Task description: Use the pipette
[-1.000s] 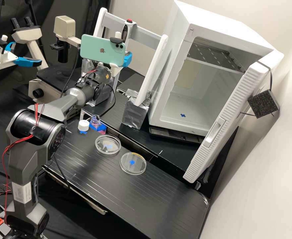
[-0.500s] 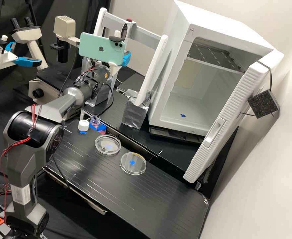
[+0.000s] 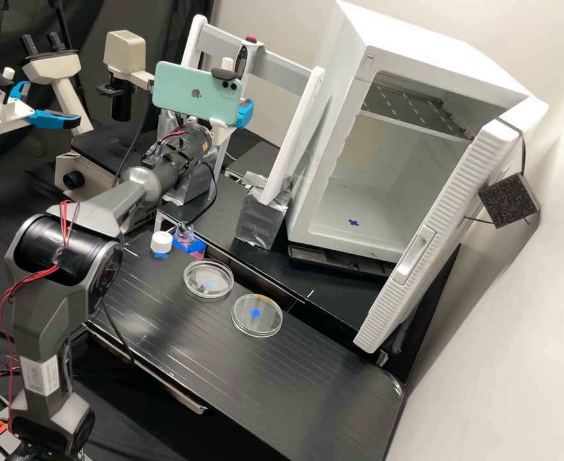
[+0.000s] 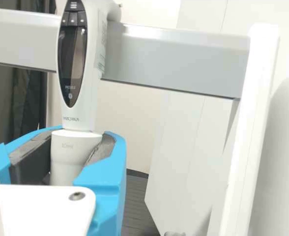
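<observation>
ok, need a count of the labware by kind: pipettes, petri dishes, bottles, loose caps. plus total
Pipette: 1
Petri dishes: 2
Bottle: 1
Loose white cap: 1
Total: 5

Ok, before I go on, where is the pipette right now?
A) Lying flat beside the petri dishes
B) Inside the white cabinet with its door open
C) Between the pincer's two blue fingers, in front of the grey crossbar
C: in the wrist view the pipette sits between the blue fingers of the pincer, with the grey crossbar behind it.
</observation>
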{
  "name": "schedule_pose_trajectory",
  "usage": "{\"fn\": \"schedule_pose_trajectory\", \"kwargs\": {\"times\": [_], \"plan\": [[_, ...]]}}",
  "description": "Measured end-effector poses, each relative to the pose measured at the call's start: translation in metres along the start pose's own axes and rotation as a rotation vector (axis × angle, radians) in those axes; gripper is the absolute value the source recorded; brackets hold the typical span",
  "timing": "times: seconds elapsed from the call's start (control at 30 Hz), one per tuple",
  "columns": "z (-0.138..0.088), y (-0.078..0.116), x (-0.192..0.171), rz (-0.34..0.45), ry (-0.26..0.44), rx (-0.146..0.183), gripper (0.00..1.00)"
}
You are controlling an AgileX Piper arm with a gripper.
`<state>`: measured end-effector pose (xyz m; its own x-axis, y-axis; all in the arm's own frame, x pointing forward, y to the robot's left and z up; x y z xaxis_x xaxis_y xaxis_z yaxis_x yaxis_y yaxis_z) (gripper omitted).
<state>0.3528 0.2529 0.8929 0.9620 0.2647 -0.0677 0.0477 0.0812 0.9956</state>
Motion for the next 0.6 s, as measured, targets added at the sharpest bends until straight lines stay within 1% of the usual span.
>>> {"fn": "schedule_pose_trajectory", "kwargs": {"times": [0.13, 0.23, 0.33, 0.37, 0.57, 0.6], "plan": [[-0.004, 0.005, 0.001, 0.0, 0.002, 0.016, 0.0], [-0.007, 0.009, 0.001, 0.012, 0.009, 0.007, 0.0], [-0.01, 0.013, 0.002, 0.027, 0.014, 0.021, 0.0], [-0.011, 0.014, 0.002, 0.03, 0.015, 0.019, 0.0], [-0.005, 0.02, 0.002, 0.048, 0.001, 0.015, 0.0], [-0.004, 0.02, 0.001, 0.05, 0.0, 0.022, 0.0]]}}
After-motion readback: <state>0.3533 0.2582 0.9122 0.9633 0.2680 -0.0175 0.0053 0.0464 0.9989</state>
